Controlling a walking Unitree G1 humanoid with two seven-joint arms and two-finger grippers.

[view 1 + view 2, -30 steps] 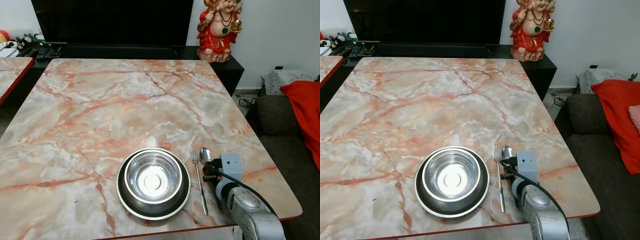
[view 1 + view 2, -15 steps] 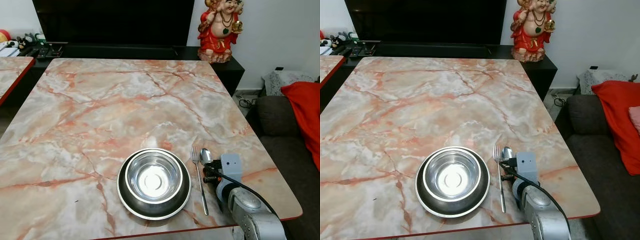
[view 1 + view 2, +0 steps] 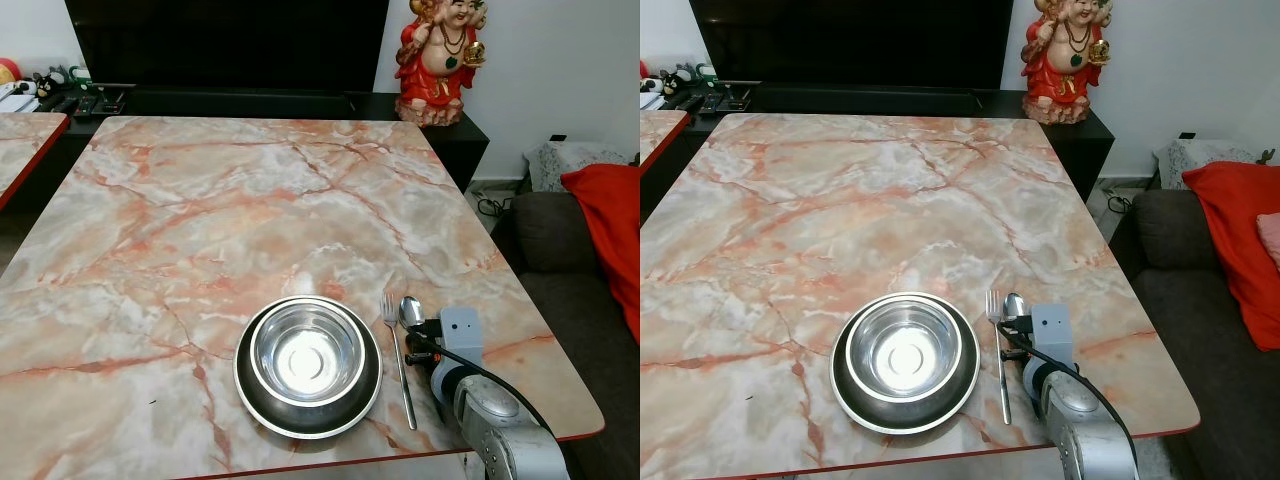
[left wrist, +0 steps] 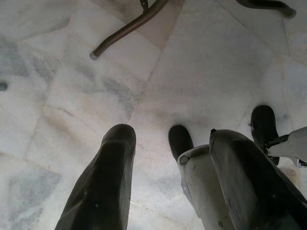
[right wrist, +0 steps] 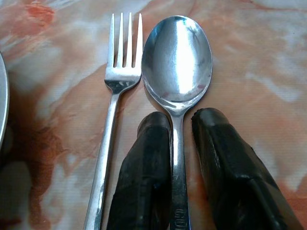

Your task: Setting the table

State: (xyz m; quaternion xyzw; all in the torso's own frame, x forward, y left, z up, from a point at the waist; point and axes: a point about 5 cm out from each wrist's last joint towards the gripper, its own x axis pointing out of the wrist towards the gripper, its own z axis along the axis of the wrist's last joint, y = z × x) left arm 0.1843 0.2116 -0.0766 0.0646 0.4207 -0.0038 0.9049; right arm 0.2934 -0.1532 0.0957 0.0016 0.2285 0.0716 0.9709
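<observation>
A steel bowl [image 3: 306, 360] sits in a dark plate [image 3: 247, 398] near the front edge of the marble table [image 3: 250, 200]. Right of the plate lie a fork [image 3: 397, 360] and a spoon [image 3: 410, 312], side by side, flat on the table. My right gripper [image 5: 180, 122] is low over the spoon's handle, one black finger on each side. A thin strip of table shows between the handle and one finger, so the gripper is narrowly open. The spoon [image 5: 177, 57] and fork [image 5: 120, 72] point away from it. My left gripper [image 4: 168, 136] hangs open above the tiled floor.
A red and gold statue [image 3: 437, 60] stands on the dark cabinet [image 3: 230, 100] behind the table. A grey sofa [image 3: 560, 240] with a red cloth [image 3: 610, 220] is on the right. A second table's corner [image 3: 20, 140] is at the far left.
</observation>
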